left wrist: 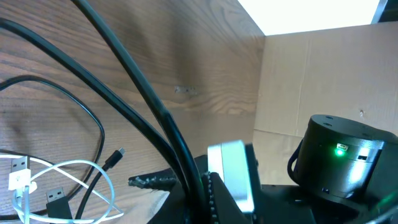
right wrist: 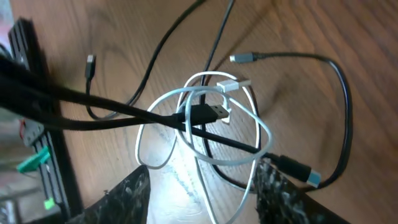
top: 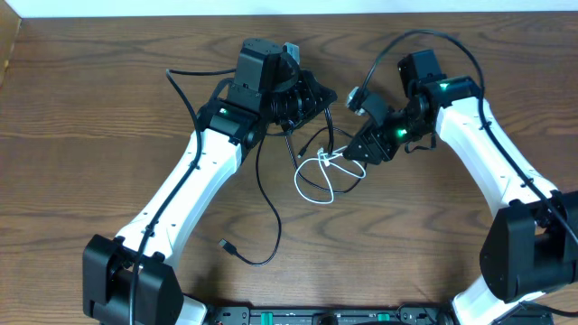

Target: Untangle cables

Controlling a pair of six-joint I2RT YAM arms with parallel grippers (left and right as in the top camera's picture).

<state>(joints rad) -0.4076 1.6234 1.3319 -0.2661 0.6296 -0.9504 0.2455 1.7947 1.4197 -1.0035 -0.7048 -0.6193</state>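
The white cable (top: 321,162) lies in loops in the middle of the table (top: 90,135), crossed with the black cables (right wrist: 205,114). The right pincer (right wrist: 202,193) is open, one finger on each side of the loops. The left pincer (top: 314,97) is just beyond the tangle; it is closed.

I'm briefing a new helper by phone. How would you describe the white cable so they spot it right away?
On the wooden table, look at the middle, between the left arm and the right arm. The white cable lies there in loose loops, crossed by black cables. It is the only white cord; every other one is black.
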